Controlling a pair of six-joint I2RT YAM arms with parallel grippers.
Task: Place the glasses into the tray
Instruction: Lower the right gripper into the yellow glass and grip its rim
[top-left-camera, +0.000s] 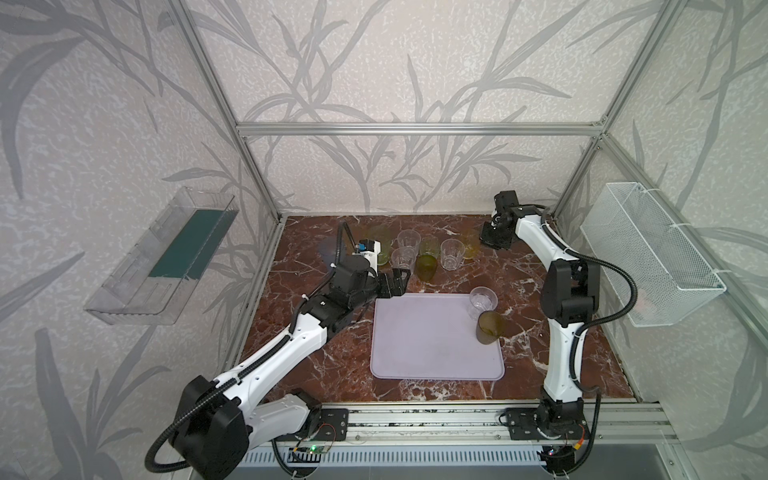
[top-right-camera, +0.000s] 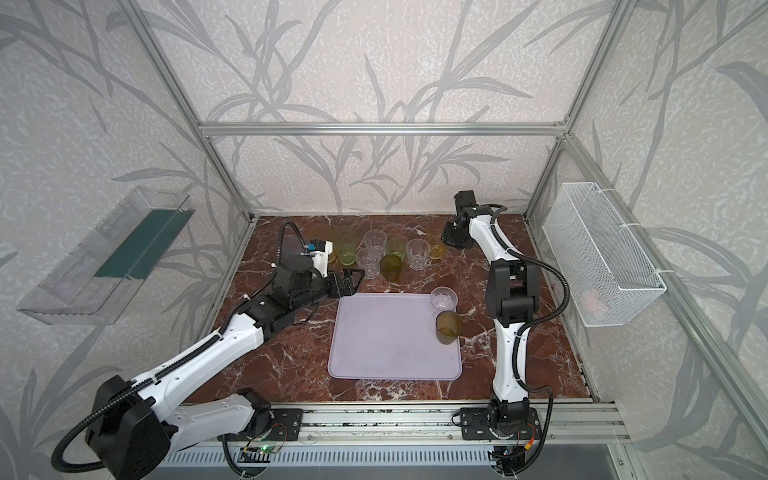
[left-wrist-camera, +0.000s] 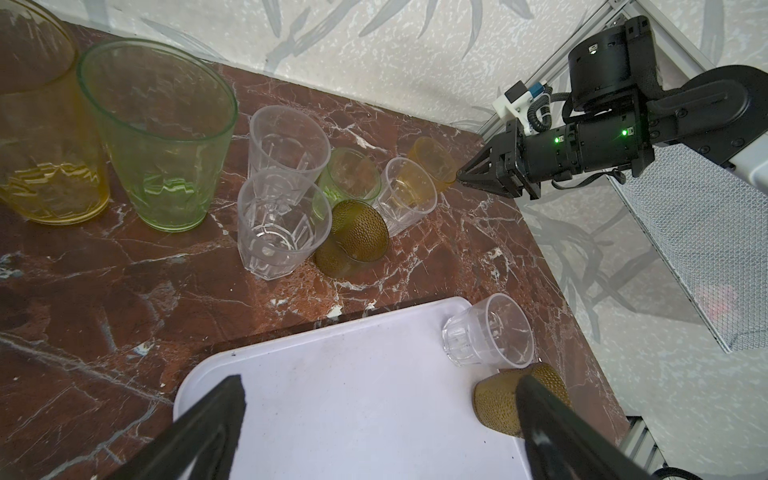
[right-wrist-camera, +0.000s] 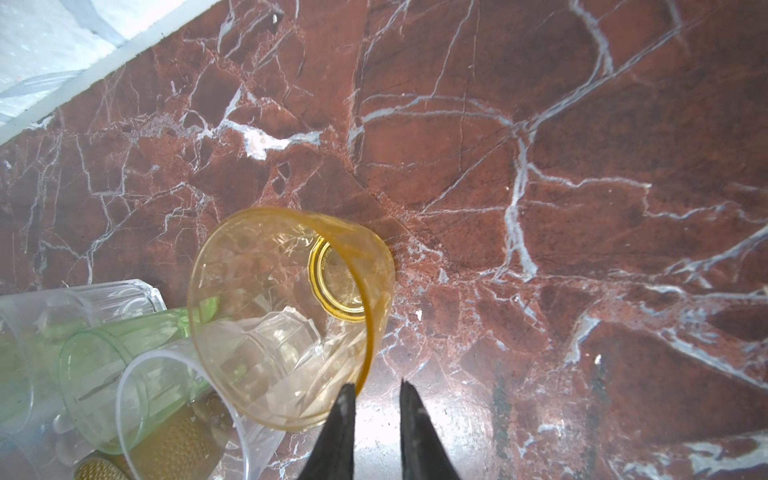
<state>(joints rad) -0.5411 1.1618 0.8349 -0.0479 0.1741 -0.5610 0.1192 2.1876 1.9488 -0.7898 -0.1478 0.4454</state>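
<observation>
the glasses (top-left-camera: 452, 253) mostly stand in a cluster on the marble table (top-left-camera: 332, 361) beyond the far edge of the tray (top-left-camera: 432, 353), as you see in both top views. only a clear glass (top-left-camera: 482, 300) and a dark olive glass (top-left-camera: 489, 328) stand on the tray, at its far right corner and along its right edge. your left gripper (top-left-camera: 398, 282) hovers by the tray's far left corner, jaws spread wide and empty. your right gripper (top-left-camera: 487, 240) is down beyond the tray's far right corner, at the end of the cluster.

in the left wrist view you see the spread fingers over the tray, and the right gripper's tip at the rim of an amber glass (left-wrist-camera: 434, 158).

in the right wrist view its jaws stand a narrow gap apart with bare table between them. the amber rim is just beside one fingertip (right-wrist-camera: 345, 399), and nothing is gripped.
</observation>
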